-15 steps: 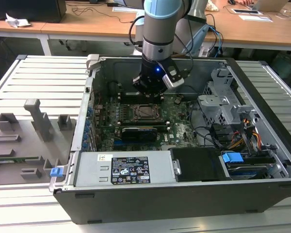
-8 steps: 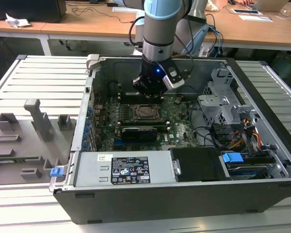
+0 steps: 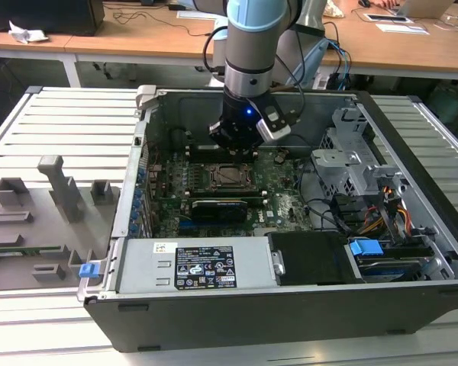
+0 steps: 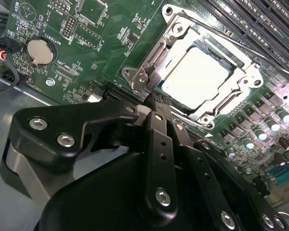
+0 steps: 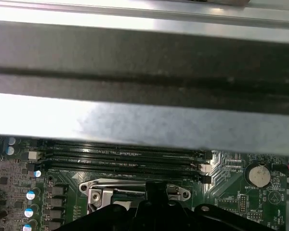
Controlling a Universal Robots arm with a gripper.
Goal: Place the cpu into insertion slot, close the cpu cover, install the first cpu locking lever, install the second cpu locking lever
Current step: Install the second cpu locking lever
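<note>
CPU, the small flat square chip with a pale silver metal top, sits inside the square insertion slot with its grey metal rim on the green circuit board. Thin grey metal cpu cover frame lies flat around the chip, which shows through its large window. Thin metal lever rods run along two sides of the frame; whether they are latched cannot be told.

Black gripper hangs low over the board, its fingertips just beside one corner of the socket frame, near a raised screw post. Fingers appear pressed together, nothing between them.

In the exterior view the arm's silver-and-blue wrist reaches down into the open grey computer case, with the gripper just above the socket. Long black graphics card lies nearer the camera than the socket.

In the first wrist view, long black memory slots run beside the socket frame, and a round silver coin battery sits nearby on the board.
</note>
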